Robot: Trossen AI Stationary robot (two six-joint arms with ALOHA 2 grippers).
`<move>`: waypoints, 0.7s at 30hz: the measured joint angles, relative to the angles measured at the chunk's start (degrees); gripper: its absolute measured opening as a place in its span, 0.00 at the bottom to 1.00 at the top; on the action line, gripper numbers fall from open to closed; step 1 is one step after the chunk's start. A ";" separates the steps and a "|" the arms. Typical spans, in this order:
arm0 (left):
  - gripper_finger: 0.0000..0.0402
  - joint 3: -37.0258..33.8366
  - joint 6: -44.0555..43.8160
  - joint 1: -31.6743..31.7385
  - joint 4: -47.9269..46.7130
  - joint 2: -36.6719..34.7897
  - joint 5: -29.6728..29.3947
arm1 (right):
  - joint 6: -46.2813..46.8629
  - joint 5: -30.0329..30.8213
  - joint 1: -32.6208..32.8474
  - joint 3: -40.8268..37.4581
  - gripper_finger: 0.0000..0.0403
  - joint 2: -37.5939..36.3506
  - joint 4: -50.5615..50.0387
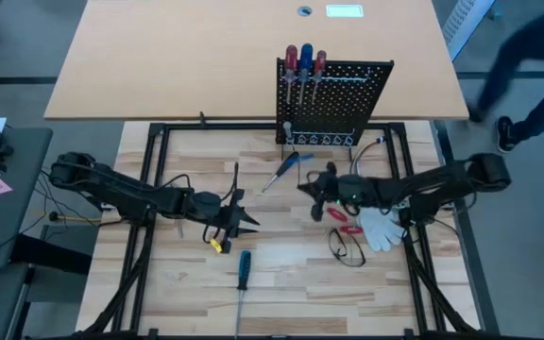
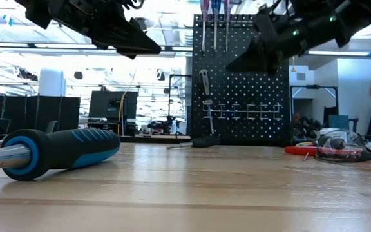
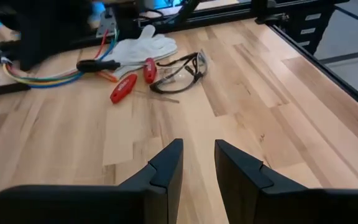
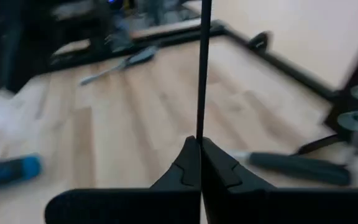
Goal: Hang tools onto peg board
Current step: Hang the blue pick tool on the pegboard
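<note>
right gripper [image 4: 199,163] jaws pinch a thin stiff steel shaft [image 4: 202,68], slippery so grip hard; left gripper [image 3: 197,163] jaws slightly spread, empty.

I'm running this from a robotics lab or workshop bay. My two dark arms sit on a black metal frame [image 1: 154,132] around a pale wood-plank worktop [image 1: 281,283], with a larger tan table [image 1: 159,57] butted against its far edge. A black peg board [image 1: 348,90] stands at that far edge with screwdrivers [image 1: 305,66] hung on it. Safety glasses [image 1: 346,247], a white glove [image 1: 381,227] and loose hand tools lie near the worktop's right edge. Looking level across the worktop, I see an open hall behind: bright ceiling lights, dark monitors [image 2: 108,106] on benches, stands and cabling. A person [image 1: 536,66] walks the grey floor past the far right corner.
</note>
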 joint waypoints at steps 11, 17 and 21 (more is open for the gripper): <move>0.22 0.00 0.37 -0.92 0.27 0.01 -1.13 | -2.62 -0.65 -14.57 6.13 0.00 -13.98 -14.33; 0.22 0.00 0.84 -0.92 0.46 0.02 -1.13 | -5.19 -5.02 -22.29 14.99 0.00 -13.44 -22.88; 0.22 0.00 0.81 -0.92 0.39 0.02 -1.13 | -6.35 -6.97 -26.39 18.66 0.00 -11.93 -25.61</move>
